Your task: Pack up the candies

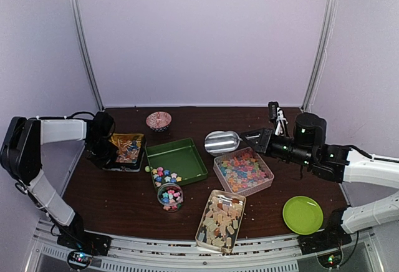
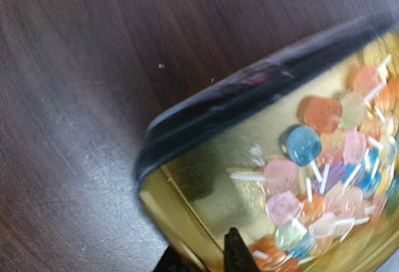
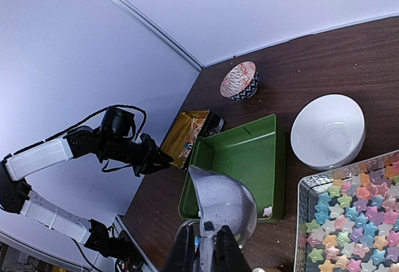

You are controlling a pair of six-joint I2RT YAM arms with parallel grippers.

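Clamps the right gripper (image 3: 206,252) together on the handle of a metal scoop (image 3: 222,200), with a dark finger (image 3: 182,253) on either side of the handle. Holds the scoop bowl-forward and seemingly clear of the table (image 1: 118,203), reaching in from the right. Lines it up, in the wrist view, over the near corner of a green tray (image 1: 176,160). Places it, in the top view, just behind a clear square box (image 1: 216,167) and to the right of that tray.

Sets the left gripper (image 1: 109,155) at the left edge of a black tray with a gold lining (image 2: 218,106), near the table's left side. Shows two dark fingertips (image 2: 237,250) in its own wrist view, low against the gold inner wall. Has them slightly apart. Cannot tell whether closing or pinched on the rim. Shows pastel lollipops (image 2: 303,144) on white sticks heaped in that tray.

Farther out, finds star candies (image 1: 243,172) filling the clear square box. Finds more of them in a small round jar (image 1: 160,192) in front of the green tray, and a loose cluster in the tray's near-left corner. Finds beige candies (image 1: 221,219) in a long clear box (image 1: 198,238) at the front, just right of the jar. Shows one pale piece, in the right wrist view, in the green tray's near corner, kind unclear.

Beyond these, shows a patterned bowl (image 1: 158,121) at the back, a white bowl (image 3: 327,131) beside the green tray past the star box, and a green plate (image 1: 303,214) at the front right.
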